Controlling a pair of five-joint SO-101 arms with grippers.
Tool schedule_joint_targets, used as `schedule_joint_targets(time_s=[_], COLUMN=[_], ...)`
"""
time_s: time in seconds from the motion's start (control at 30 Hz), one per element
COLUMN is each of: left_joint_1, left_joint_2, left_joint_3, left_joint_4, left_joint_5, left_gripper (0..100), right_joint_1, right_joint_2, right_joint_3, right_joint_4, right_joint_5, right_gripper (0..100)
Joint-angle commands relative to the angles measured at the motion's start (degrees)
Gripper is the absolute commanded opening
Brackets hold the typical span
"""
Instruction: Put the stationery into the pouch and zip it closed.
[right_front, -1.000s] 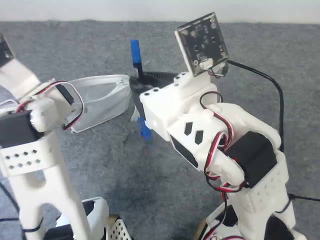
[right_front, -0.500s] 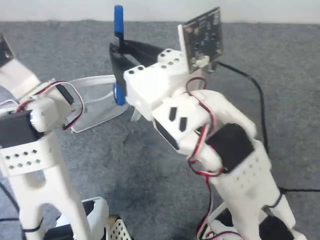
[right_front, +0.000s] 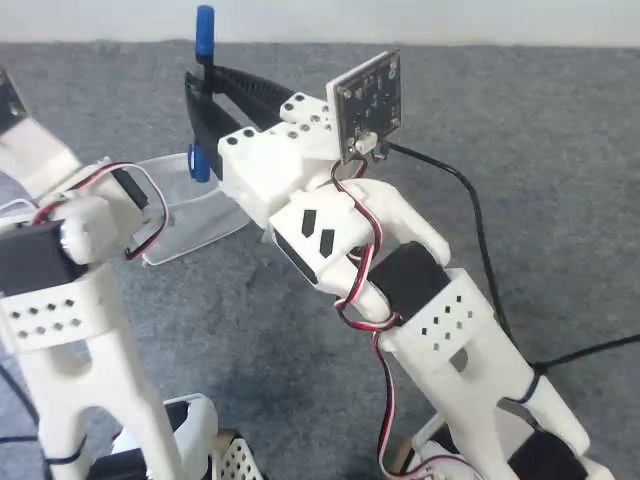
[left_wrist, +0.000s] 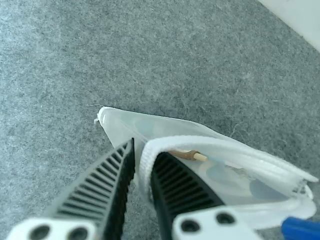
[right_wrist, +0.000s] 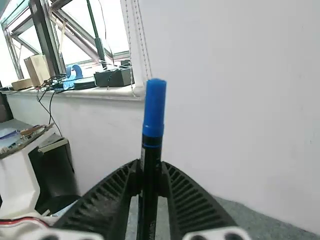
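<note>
From above, the right jaws pinch a blue marker (right_front: 203, 35) upright over the clear pouch (right_front: 200, 210), which sits left of centre on the grey table (right_front: 520, 130). In the left wrist view, the left jaws pinch the pouch's white rim, with a tan stick (left_wrist: 187, 155) inside. In the right wrist view, the marker stands clamped between the right jaws.

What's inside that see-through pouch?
Inside the pouch, a small tan stick shows near the open rim, which the left hand pinches. The rest is cloudy, so anything else inside is hidden.
</note>
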Motion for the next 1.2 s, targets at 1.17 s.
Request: schedule_joint_targets(time_s=[1.17], left_joint_1=[0.00], left_joint_2=[-2.99], left_joint_3=[-0.92], left_joint_4=[-2.73], left_joint_5=[-0.09], left_gripper=[1], right_joint_1=[-5.93], right_joint_2=[-2.24], right_joint_3=[29.71], right_joint_4=[-26.86], right_joint_5=[-0.53], right_gripper=[1.1])
